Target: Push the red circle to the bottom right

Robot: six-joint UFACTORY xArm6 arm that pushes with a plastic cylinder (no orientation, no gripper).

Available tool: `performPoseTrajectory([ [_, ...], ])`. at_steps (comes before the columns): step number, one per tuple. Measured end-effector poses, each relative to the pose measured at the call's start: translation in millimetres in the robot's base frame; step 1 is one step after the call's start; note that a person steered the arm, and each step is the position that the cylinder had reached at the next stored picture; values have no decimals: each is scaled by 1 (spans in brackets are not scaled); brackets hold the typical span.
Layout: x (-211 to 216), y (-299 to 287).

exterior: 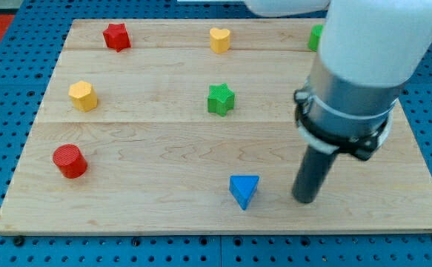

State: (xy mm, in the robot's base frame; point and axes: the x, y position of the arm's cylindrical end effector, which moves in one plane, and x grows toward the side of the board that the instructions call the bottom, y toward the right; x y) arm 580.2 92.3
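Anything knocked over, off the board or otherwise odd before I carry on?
Nothing stands out. All blocks sit flat on the board; the red circle is untouched at the view's left. My tip rests right of the blue triangle. A green block is half hidden.

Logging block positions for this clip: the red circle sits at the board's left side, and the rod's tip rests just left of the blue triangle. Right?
Not quite. The camera view shows my tip just right of the blue triangle, not left. The red circle is indeed at the left side of the board.

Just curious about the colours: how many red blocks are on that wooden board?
2. A red star sits near the view's top left, and a red circle at the lower left. The arm hides part of the board's right, so more could be hidden.
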Motion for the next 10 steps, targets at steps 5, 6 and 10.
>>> performPoseTrajectory([
  [5, -147, -242],
  [6, -138, -297],
  [10, -58, -312],
])
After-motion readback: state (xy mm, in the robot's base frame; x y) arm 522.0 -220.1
